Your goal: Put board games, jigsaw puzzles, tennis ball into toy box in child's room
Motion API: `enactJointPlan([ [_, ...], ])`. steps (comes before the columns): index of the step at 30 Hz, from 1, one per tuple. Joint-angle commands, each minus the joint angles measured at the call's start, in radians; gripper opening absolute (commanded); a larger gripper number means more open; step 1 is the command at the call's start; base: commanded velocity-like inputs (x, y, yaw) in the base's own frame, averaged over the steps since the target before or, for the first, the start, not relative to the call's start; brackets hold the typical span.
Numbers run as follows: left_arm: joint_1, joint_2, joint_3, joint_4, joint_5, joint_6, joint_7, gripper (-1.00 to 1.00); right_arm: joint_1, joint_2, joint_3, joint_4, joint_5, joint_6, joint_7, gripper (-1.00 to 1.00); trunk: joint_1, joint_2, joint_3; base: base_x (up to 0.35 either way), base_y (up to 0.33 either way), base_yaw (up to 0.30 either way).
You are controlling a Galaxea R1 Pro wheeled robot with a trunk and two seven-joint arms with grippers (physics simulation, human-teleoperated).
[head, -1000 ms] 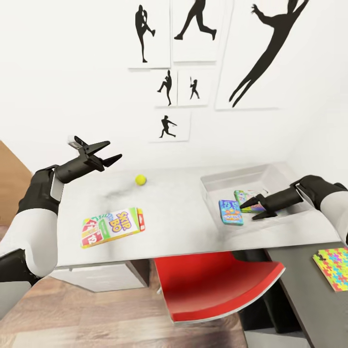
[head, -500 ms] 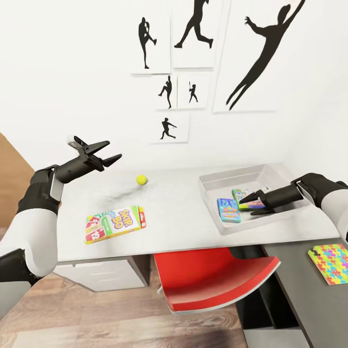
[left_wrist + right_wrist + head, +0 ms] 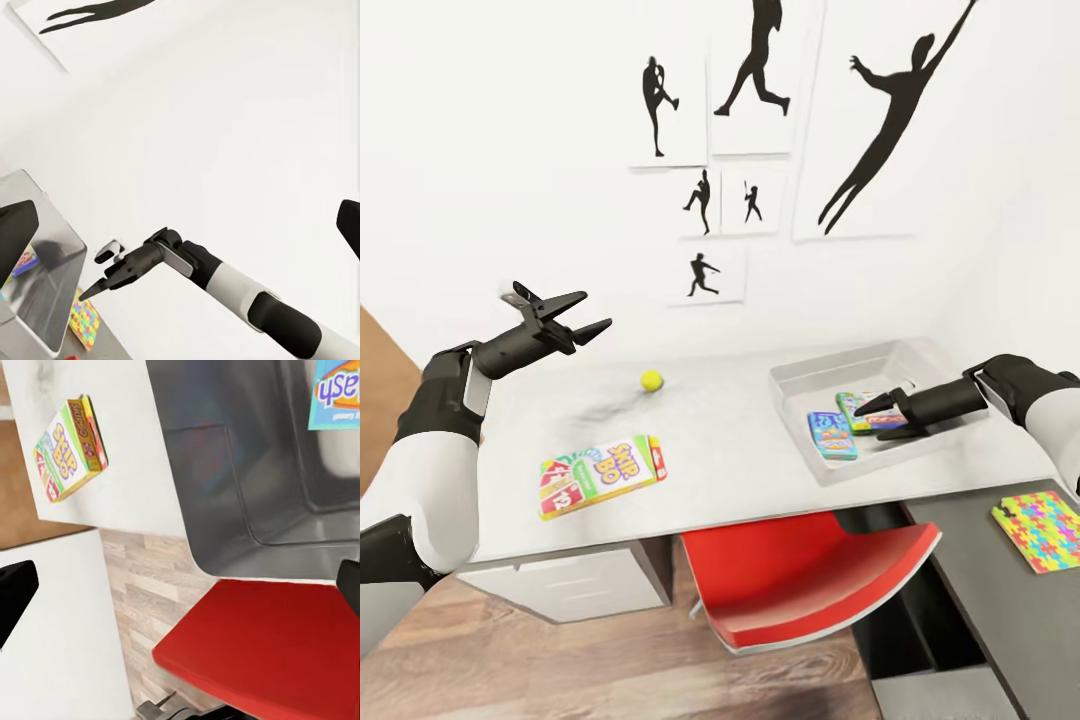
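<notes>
Our right pincer point(image 3: 882, 416) hangs released over the toy box point(image 3: 797, 382), where two board games already lie; our left pincer point(image 3: 592, 316) is released too, above the surface point(image 3: 730, 440). Reaching for the tennis ball point(image 3: 651, 380), we risk nudging it so it rolls away.

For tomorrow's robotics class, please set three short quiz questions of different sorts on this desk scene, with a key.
1. True or false: the SKIP-BO box lies inside the toy box.
2. Which arm's gripper is over the toy box? A left, B right.
3. Fill in: the jigsaw puzzle lies on the dark grey ____ unit.

Key:
1. False; it lies on the table, as does the tennis ball.
2. B; the right gripper, open, is above the two game boxes in the tray, while the left gripper is raised, open.
3. side.
</notes>
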Motion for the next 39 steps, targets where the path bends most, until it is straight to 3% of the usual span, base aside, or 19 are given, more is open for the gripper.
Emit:
enactJointPlan([
  [1, -0.001, 0.000, 0.000, 0.000, -0.001, 0.011, -0.005, 1.00, -0.001, 0.000, 0.008, -0.001, -0.004, 0.007, 0.004, 1.00, 0.001, -0.002, 0.000, 0.000, 0.118, -0.168],
  [31, -0.001, 0.016, 0.000, 0.000, -0.001, 0.011, -0.005, 1.00, -0.002, 0.011, 0.006, -0.001, -0.004, 0.006, 0.004, 1.00, 0.001, -0.002, 0.044, 0.000, 0.019, -0.177],
  [39, -0.001, 0.019, 0.000, 0.000, -0.001, 0.011, -0.005, 1.00, -0.002, 0.012, 0.006, -0.001, -0.004, 0.006, 0.004, 1.00, 0.001, -0.002, 0.056, 0.000, 0.155, -0.155],
])
